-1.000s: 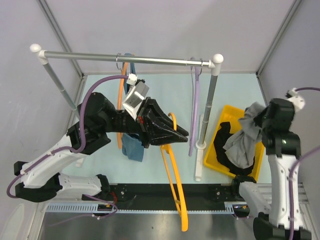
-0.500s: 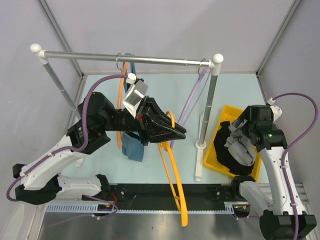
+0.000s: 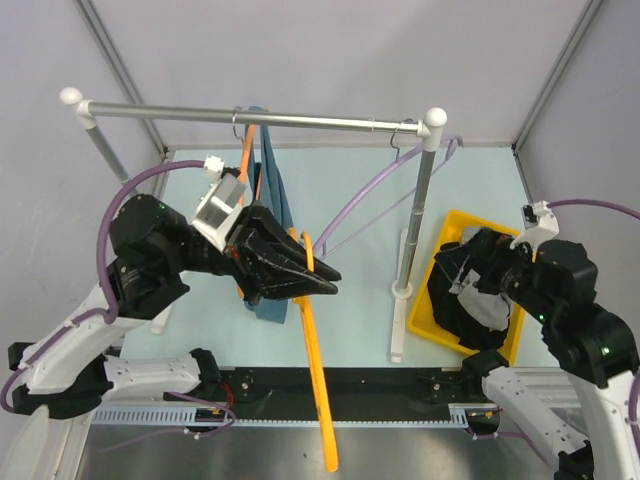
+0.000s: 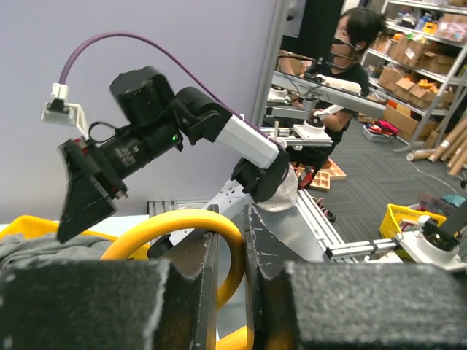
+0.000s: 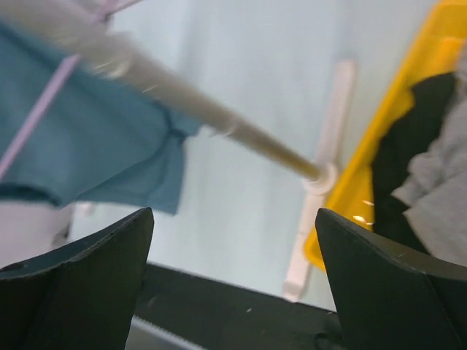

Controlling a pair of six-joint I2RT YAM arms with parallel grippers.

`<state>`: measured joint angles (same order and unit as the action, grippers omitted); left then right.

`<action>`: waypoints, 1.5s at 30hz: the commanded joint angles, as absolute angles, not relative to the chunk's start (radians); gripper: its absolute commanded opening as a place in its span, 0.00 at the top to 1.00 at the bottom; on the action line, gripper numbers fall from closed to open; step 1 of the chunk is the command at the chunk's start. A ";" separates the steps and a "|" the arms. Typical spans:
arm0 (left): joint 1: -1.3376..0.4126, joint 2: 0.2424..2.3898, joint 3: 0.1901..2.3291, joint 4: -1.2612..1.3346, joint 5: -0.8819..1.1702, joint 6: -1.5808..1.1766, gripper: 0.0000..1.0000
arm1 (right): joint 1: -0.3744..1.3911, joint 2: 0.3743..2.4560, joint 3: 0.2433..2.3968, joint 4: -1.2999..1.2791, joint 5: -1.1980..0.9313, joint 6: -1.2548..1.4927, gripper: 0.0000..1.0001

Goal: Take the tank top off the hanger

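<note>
My left gripper (image 3: 318, 275) (image 4: 230, 270) is shut on the hook of a bare orange hanger (image 3: 312, 340) (image 4: 182, 222), which slants down toward the near edge. The grey tank top (image 3: 487, 303) (image 5: 438, 189) lies crumpled in the yellow bin (image 3: 420, 310) on top of a black garment (image 5: 408, 138). My right gripper (image 3: 487, 268) (image 5: 233, 240) hovers over the bin's left part, open, with nothing between its fingers.
A blue garment (image 3: 272, 215) (image 5: 95, 146) hangs from a second orange hanger on the rail (image 3: 300, 120). An empty purple hanger (image 3: 370, 195) hangs tilted out from the rail. The rail's right post (image 3: 420, 210) (image 5: 219, 124) stands between the two arms.
My right gripper has opened and let the grey tank top drop into the bin. My left arm has pulled the orange hanger leftward. The purple hanger has swung out.
</note>
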<state>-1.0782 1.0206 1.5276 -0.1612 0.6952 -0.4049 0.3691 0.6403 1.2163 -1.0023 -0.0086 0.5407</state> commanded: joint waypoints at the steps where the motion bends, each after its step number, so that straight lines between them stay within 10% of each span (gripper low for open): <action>1: -1.072 0.988 1.525 -0.135 0.764 -0.371 1.00 | 0.376 0.612 1.311 -1.048 -0.296 0.543 0.03; 15: -1.072 0.985 1.466 -0.005 0.887 -0.440 1.00 | 0.265 0.626 1.335 -0.645 -1.230 0.762 0.07; 26: -1.072 1.009 1.471 0.032 0.848 -0.454 1.00 | 0.523 0.819 1.449 -0.747 -1.040 0.664 0.12; 37: -1.072 1.003 1.485 -0.103 0.683 -0.370 1.00 | 1.527 1.083 1.667 -0.674 -0.135 0.601 0.12; 45: -1.072 0.997 1.476 -0.101 0.669 -0.360 1.00 | 1.540 1.097 1.576 -0.474 -0.129 0.704 0.37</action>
